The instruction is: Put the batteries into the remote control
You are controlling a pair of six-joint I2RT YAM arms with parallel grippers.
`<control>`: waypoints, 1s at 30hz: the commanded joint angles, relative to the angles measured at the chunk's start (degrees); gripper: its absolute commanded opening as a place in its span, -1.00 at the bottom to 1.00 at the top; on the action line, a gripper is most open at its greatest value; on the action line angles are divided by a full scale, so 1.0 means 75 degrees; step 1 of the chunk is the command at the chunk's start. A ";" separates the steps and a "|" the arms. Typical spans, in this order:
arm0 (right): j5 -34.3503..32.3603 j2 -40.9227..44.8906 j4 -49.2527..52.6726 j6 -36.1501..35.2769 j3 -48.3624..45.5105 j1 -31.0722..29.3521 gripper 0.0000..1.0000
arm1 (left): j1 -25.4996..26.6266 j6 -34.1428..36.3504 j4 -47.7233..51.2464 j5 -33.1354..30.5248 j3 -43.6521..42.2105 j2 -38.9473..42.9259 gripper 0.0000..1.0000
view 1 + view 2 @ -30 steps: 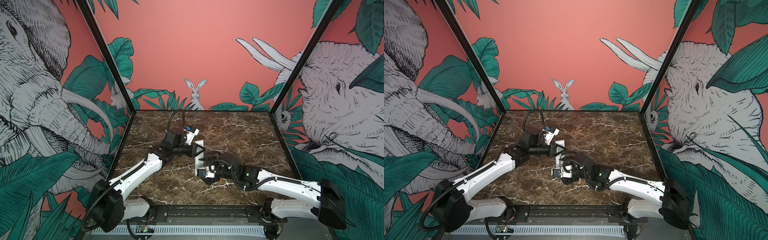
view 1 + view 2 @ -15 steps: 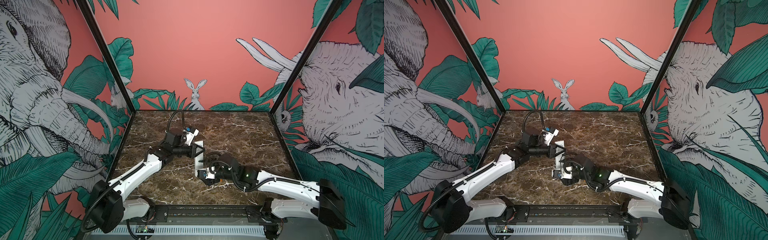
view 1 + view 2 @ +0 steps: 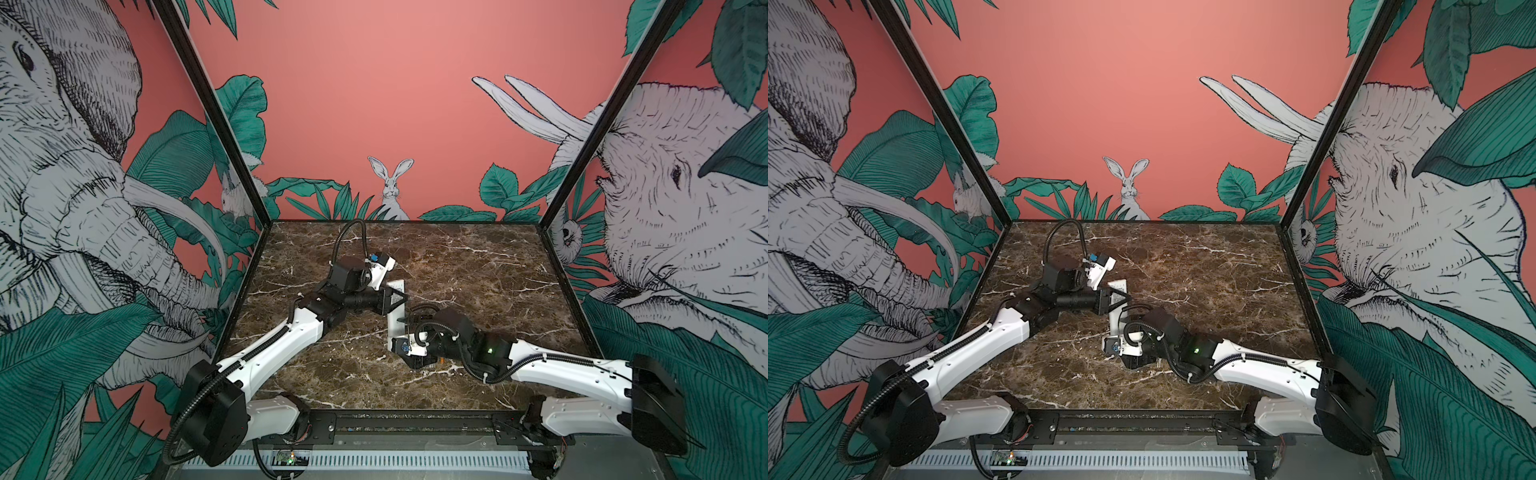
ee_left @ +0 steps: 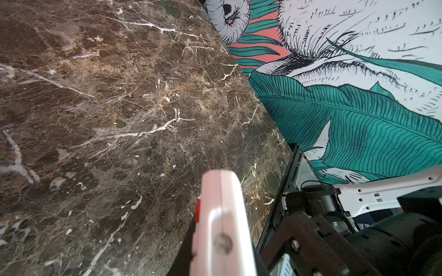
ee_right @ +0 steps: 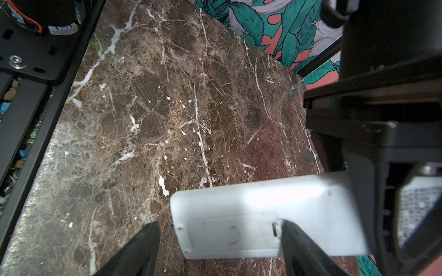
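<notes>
The remote control (image 3: 395, 328) (image 3: 1115, 322) is a long white bar held off the marble by my left gripper (image 3: 395, 300), which is shut on its far half. In the left wrist view the remote control (image 4: 222, 215) runs away edge-on, a red button on one side. In the right wrist view its plain back and battery cover (image 5: 229, 236) face the camera. My right gripper (image 5: 220, 248) is open and straddles the cover. One of the fingers (image 5: 301, 251) touches the cover's latch end; the other finger (image 5: 141, 248) stands apart from the remote. The batteries are hidden.
The brown marble table (image 3: 478, 274) is boxed in by printed walls at the back and both sides. A black rail (image 3: 415, 424) runs along the front edge. Both arms meet near the table's middle.
The right arm has shifted slightly at the near end of the remote. The left gripper keeps its hold and the remote has hardly moved.
</notes>
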State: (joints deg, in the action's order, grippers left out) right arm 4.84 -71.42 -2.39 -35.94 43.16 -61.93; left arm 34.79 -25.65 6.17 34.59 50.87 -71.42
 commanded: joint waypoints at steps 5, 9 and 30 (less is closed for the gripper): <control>0.0401 -0.0671 0.0936 0.0165 0.0251 0.0040 0.52 | 0.0177 -0.0390 -0.0659 0.1178 0.0056 0.0486 -1.00; 0.0493 -0.0741 0.1127 0.0152 0.0339 0.0037 0.42 | 0.0177 -0.0362 -0.0647 0.1170 0.0060 0.0496 -1.00; 0.0464 -0.0906 0.2151 -0.0099 0.0791 -0.0262 -0.21 | 0.0178 0.0093 0.0046 0.0623 0.0286 0.0382 -1.00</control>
State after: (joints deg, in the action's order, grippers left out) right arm 6.42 -75.85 6.24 -36.29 49.63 -62.65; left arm 35.05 -24.03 11.16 34.30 49.74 -71.42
